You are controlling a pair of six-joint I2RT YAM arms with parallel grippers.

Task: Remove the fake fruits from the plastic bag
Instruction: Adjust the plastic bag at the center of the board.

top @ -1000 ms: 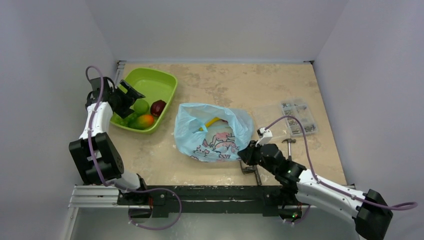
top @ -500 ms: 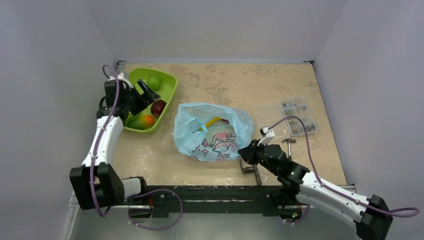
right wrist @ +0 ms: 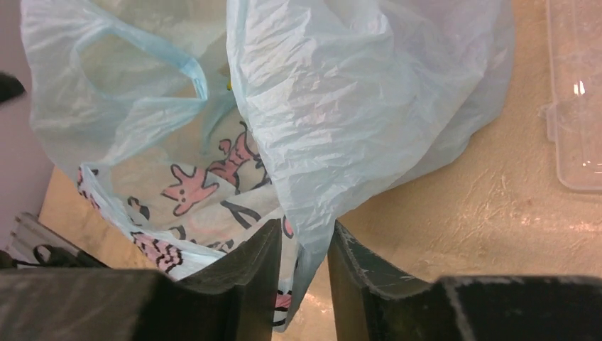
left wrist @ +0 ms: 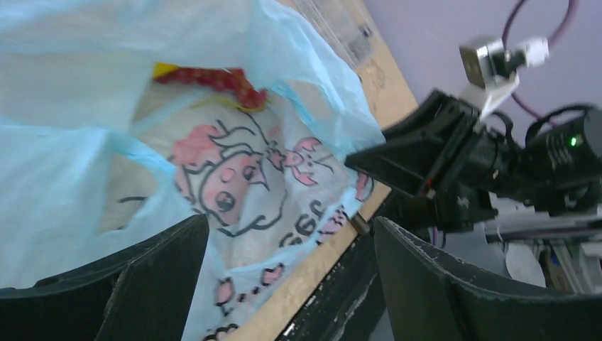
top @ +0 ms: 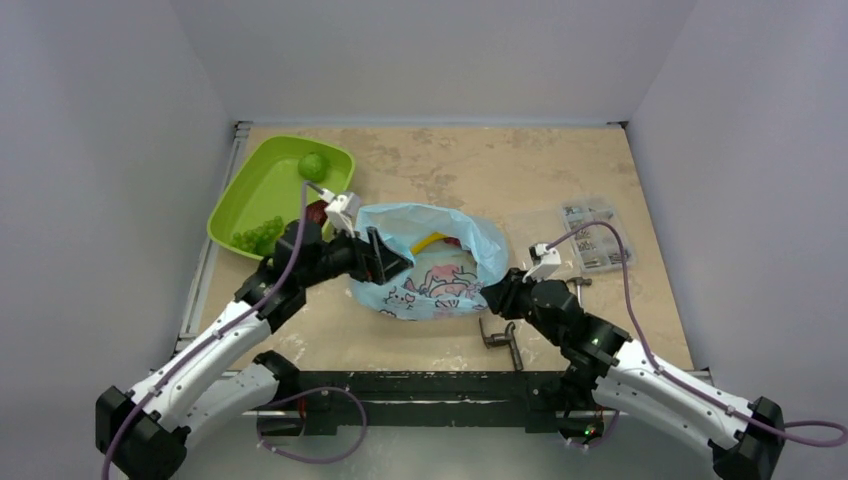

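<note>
Top external view: the plastic bag (top: 440,275) lies at table centre, with the yellow banana (top: 428,241) and a red piece (top: 452,240) showing inside. The left gripper (top: 385,258) hovers at the bag's 9 o'clock edge, jaws spread wide, holding nothing. The right gripper (top: 492,296) pinches the bag's film at 4 o'clock between nearly closed fingers. At 10 o'clock, the lime-green tray (top: 250,185) holds the round green fruit (top: 314,165) and the green grape bunch (top: 258,236).
</note>
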